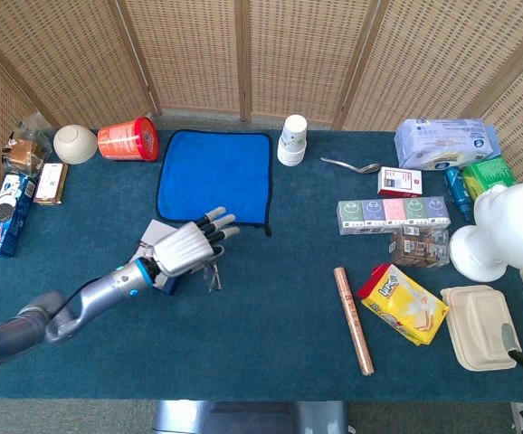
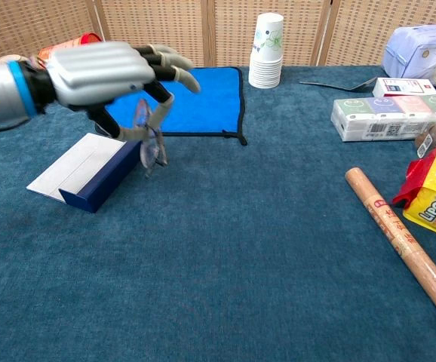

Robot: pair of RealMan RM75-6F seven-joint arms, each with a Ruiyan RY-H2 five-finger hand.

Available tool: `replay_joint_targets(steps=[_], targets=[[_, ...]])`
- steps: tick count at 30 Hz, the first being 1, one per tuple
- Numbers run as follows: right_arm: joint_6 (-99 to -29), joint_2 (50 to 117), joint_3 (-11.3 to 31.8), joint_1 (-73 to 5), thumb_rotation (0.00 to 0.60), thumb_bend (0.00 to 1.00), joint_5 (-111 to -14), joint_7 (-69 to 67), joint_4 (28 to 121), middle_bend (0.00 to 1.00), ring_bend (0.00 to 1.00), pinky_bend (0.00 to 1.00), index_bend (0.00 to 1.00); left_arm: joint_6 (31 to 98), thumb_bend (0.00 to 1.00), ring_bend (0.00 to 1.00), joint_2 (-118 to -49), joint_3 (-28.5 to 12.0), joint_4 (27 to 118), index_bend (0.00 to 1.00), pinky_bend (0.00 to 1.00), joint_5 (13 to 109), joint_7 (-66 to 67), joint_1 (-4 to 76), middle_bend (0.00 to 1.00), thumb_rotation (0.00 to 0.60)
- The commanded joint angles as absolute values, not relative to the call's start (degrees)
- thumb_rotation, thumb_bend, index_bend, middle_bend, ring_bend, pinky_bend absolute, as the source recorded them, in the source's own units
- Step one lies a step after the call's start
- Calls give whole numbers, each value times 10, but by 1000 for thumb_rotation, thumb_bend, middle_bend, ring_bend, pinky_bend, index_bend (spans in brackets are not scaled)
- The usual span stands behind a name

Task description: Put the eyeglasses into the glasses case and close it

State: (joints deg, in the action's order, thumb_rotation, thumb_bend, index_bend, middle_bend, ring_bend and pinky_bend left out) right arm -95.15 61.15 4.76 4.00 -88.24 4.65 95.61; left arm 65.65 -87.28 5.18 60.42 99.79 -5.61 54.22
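On the teal-covered table (image 1: 271,325), the left hand (image 2: 105,72) pinches the eyeglasses (image 2: 151,143) clear of the surface, just right of the open glasses case (image 2: 90,173); light, thin-framed and probably fragile, they are best held by the frame.

Folded eyeglasses (image 2: 151,143) hang lifted just beside the open navy, white-lined glasses case (image 2: 90,173) on the table

My left hand (image 2: 101,72): pale grey ribbed plastic shell on the back, black finger segments with light tips. Bright blue ring (image 2: 24,90) at the wrist, glowing blue dot beside it. Grey metal tubular forearm (image 1: 80,307), thin black cable alongside.
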Motion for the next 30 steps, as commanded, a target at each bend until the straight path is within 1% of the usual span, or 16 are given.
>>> replay_joint_targets(steps=[1, 7, 13, 22, 30], targets=[[-943, 616, 49, 34, 600, 403, -882, 48, 956, 90, 92, 283, 0, 670, 346, 45, -825, 48, 641, 686, 0, 975, -39, 512, 168, 600], [-931, 621, 51, 23, 600, 403, -883, 53, 957, 90, 92, 284, 0, 666, 346, 42, -789, 53, 661, 679, 0, 952, -31, 481, 162, 600], [-917, 627, 53, 11, 600, 402, -883, 57, 958, 89, 91, 284, 0, 639, 345, 34, -775, 64, 651, 665, 0, 935, -26, 456, 143, 600], [-910, 630, 54, 4, 600, 402, -881, 64, 961, 88, 92, 284, 0, 594, 345, 17, -790, 69, 608, 648, 0, 925, -26, 444, 123, 600], [-908, 631, 53, 2, 600, 403, -878, 66, 963, 83, 91, 284, 0, 570, 346, 11, -815, 67, 576, 639, 0, 928, -21, 444, 116, 600]])
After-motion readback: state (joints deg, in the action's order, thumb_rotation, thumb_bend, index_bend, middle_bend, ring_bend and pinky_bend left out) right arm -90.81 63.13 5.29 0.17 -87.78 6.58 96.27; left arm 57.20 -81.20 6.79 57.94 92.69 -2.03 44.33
